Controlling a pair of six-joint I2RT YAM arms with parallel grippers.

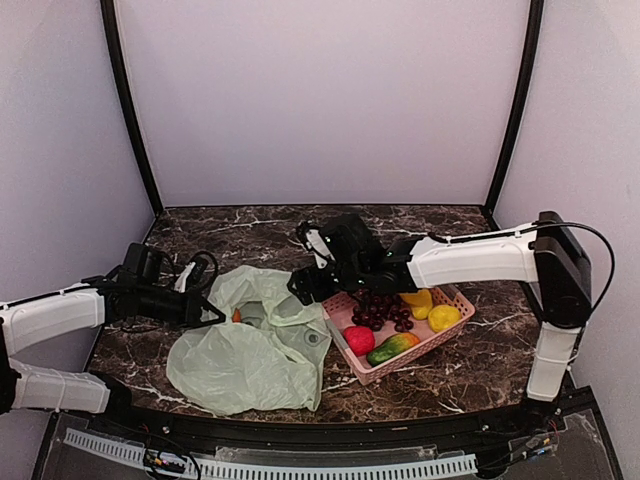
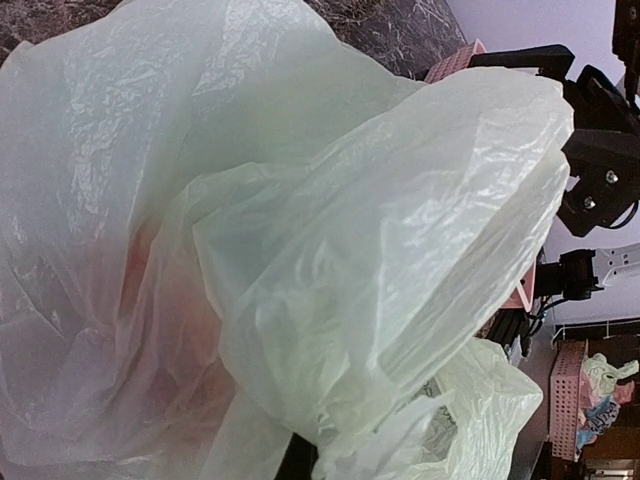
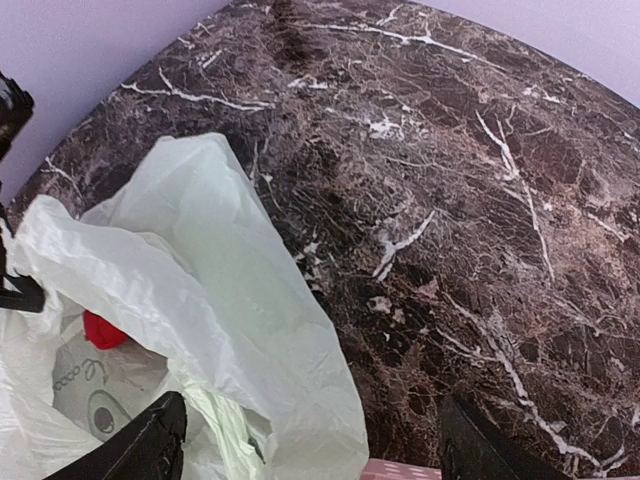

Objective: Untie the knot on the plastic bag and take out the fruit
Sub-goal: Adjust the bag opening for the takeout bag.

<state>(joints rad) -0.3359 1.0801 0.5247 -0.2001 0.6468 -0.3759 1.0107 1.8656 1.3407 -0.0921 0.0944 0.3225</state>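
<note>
The plastic bag [image 1: 250, 355] lies crumpled and open on the marble table left of centre; no knot shows. My left gripper [image 1: 214, 312] is shut on the bag's left edge, and in the left wrist view the plastic bag [image 2: 300, 250] covers my fingers, with a reddish shape [image 2: 160, 300] behind the film. My right gripper [image 1: 305, 285] hangs open over the bag's right edge with nothing between its fingers [image 3: 150, 448]. A red fruit [image 3: 100, 330] lies inside the plastic bag [image 3: 200, 290]. More fruit lies in the basket: grapes [image 1: 380, 308], a red one [image 1: 358, 340], a mango [image 1: 395, 347], yellow pieces [image 1: 443, 317].
The pink slotted basket [image 1: 462, 304] stands right of the bag, under my right forearm; its rim [image 3: 400, 470] shows at the bottom of the right wrist view. Bare marble table [image 1: 440, 225] stretches behind to the back wall. The table's front edge runs close below the bag.
</note>
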